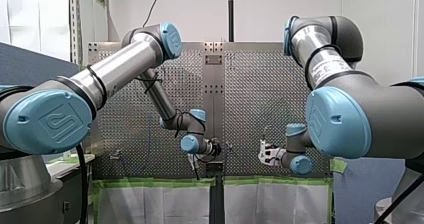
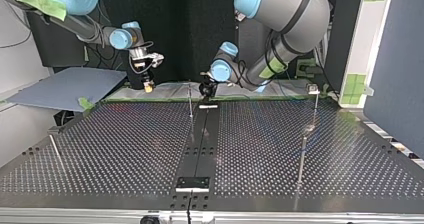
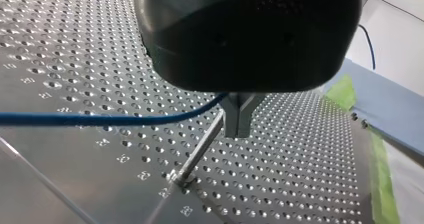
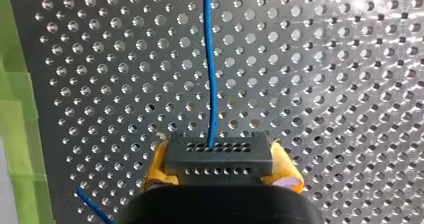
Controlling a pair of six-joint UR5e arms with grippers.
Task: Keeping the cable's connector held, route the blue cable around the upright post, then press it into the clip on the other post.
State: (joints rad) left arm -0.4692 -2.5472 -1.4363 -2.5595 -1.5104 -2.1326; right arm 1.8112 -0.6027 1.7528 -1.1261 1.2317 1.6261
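Observation:
In the right wrist view my right gripper (image 4: 219,154) is shut on a dark grey connector block (image 4: 219,160), squeezed between yellow pads (image 4: 157,170). The blue cable (image 4: 212,84) leaves the block and runs straight ahead over the perforated table. My left gripper (image 3: 239,131), black with metal fingers, is shut on the same blue cable (image 3: 100,119), which stretches sideways from it. A thin upright post (image 3: 197,151) stands just beside those fingers. In the top view my right gripper (image 2: 148,85) hangs at the far left and my left gripper (image 2: 206,90) by the middle post (image 2: 190,103).
A post topped with a small clip (image 2: 314,90) stands at the top view's far right, another thin post (image 2: 301,159) nearer the camera, and a rod (image 2: 56,153) at the left. Green tape (image 4: 17,114) lines the table edge. A blue-grey board (image 2: 65,86) lies beyond it.

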